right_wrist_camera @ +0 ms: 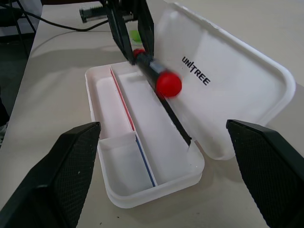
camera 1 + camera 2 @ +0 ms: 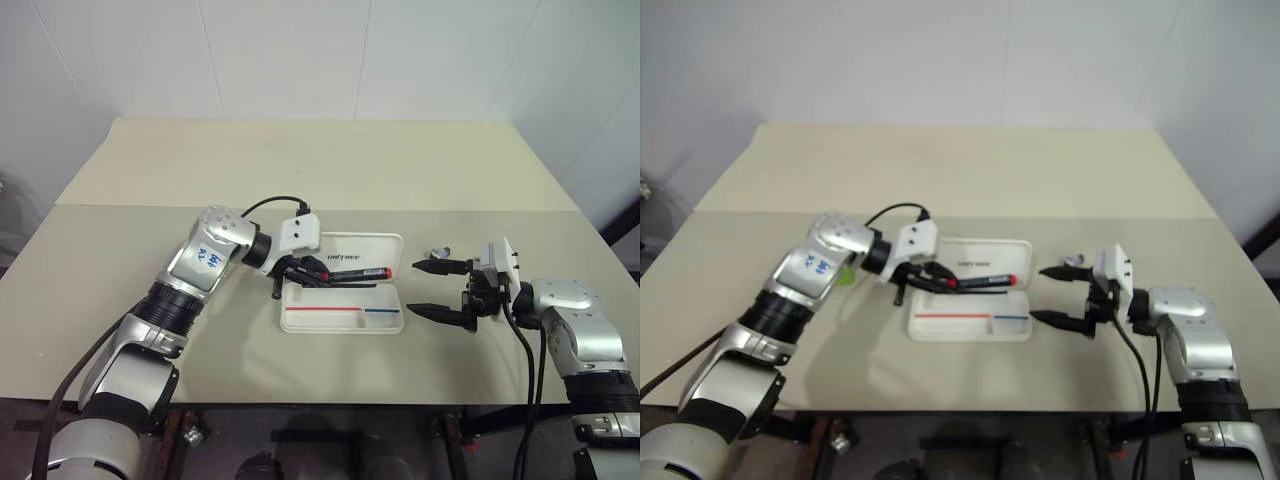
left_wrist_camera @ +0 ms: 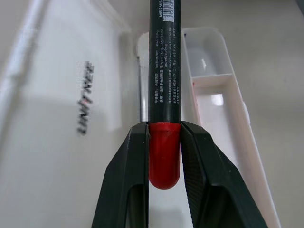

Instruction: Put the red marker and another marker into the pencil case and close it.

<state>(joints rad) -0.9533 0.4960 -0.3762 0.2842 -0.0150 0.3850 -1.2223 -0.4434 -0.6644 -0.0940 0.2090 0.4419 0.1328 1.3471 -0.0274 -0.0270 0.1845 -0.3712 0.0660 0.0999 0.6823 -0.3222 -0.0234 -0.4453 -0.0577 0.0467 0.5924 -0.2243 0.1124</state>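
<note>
1. One pencil case point(image 2: 342, 318): white hard plastic, rectangular with rounded corners, lying open on the table point(image 2: 300, 190). Its lid stands tilted back and carries dark "UNITREE" lettering; the tray has a red and a blue stripe along its inner divider and a small end compartment.
2. One red marker point(image 2: 352, 273): slim round black barrel with fine printed text and glossy red ends. It is held roughly level above the open tray, close to the lid.
3. One green marker point(image 1: 136, 35): only a lime-green patch shows beyond the case, behind the left gripper.
4. Left gripper point(image 3: 164, 156): two black fingers pinching the marker's red end.
5. Right gripper point(image 2: 440, 289): two black fingers with dimpled pads, spread wide and holding nothing, just beside the case's right end.
6. Table: matte, pale beige, flat.
</note>
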